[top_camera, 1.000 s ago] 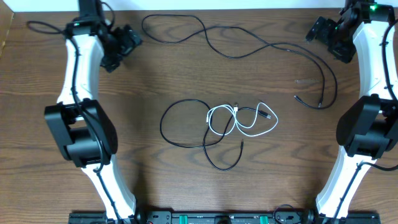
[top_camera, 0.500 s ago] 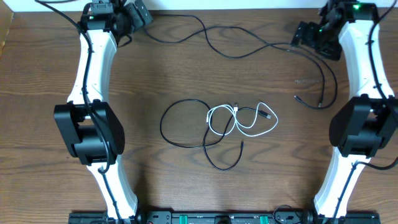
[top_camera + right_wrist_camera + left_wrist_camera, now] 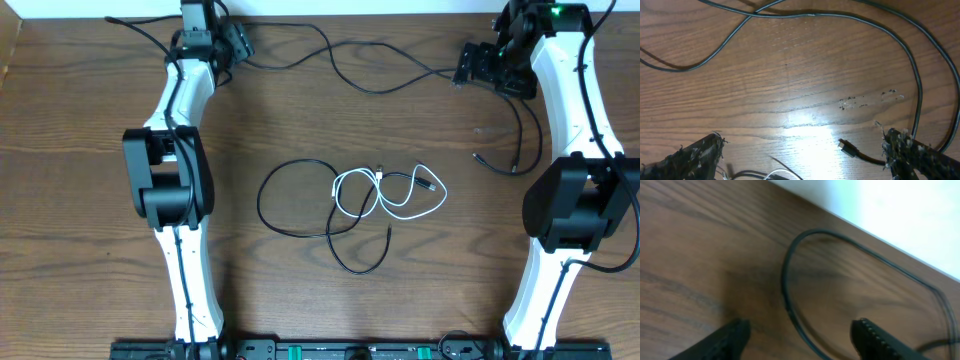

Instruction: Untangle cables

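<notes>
Left gripper (image 3: 800, 335) arrived straddling black cable (image 3: 783, 285) loop, jaws seemingly narrowing.

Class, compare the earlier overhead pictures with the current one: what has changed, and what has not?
The left tool swung to the far edge, over the loop of the long thin black cable; the right tool slid inward above that cable. Nothing was gripped. The short white cable and the black cable tangled with it stayed put.

Dark wood-grain tabletop (image 3: 80, 250), bounded along its far edge by a white surface (image 3: 420, 6); overhead light leaves a glare patch (image 3: 807, 127).
</notes>
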You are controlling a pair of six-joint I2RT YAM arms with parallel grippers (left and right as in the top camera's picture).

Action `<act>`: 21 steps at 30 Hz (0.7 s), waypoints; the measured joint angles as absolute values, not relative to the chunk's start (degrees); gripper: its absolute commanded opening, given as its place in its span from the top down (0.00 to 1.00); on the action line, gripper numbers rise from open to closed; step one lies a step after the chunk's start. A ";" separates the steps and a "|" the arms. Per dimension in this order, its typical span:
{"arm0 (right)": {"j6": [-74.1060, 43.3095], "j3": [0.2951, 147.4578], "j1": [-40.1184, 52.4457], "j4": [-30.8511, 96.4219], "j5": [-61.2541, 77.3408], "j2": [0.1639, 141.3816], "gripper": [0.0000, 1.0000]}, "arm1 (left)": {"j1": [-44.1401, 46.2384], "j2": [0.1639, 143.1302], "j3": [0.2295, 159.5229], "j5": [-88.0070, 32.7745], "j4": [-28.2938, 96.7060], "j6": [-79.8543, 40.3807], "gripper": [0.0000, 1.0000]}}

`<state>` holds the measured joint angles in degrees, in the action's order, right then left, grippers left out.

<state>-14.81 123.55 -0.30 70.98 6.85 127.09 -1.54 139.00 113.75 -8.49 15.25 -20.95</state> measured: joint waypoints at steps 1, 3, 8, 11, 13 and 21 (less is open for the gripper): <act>-14.81 123.55 -0.30 71.00 6.85 127.09 0.01 | -1.54 139.85 113.75 -8.12 14.70 -20.84 0.45; -14.81 123.55 -0.30 71.16 6.85 127.09 0.01 | -1.54 140.86 113.75 -7.55 14.28 -20.64 0.52; -14.81 123.55 -0.30 71.29 6.85 127.09 0.01 | -1.54 142.06 113.75 -7.07 14.06 -20.75 0.53; -14.81 123.55 -0.30 71.29 6.85 127.09 0.01 | -1.54 142.32 113.75 -7.01 13.91 -20.73 0.53; -14.79 123.55 -0.30 71.31 6.85 127.09 0.01 | -1.54 142.34 113.75 -6.92 13.21 -20.73 0.53; -14.81 123.55 0.01 71.33 6.85 127.09 0.01 | -1.54 144.09 113.73 -6.90 10.00 -20.73 0.64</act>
<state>-14.81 123.55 0.01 71.33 6.85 127.09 -1.54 144.09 113.73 -6.90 10.00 -20.73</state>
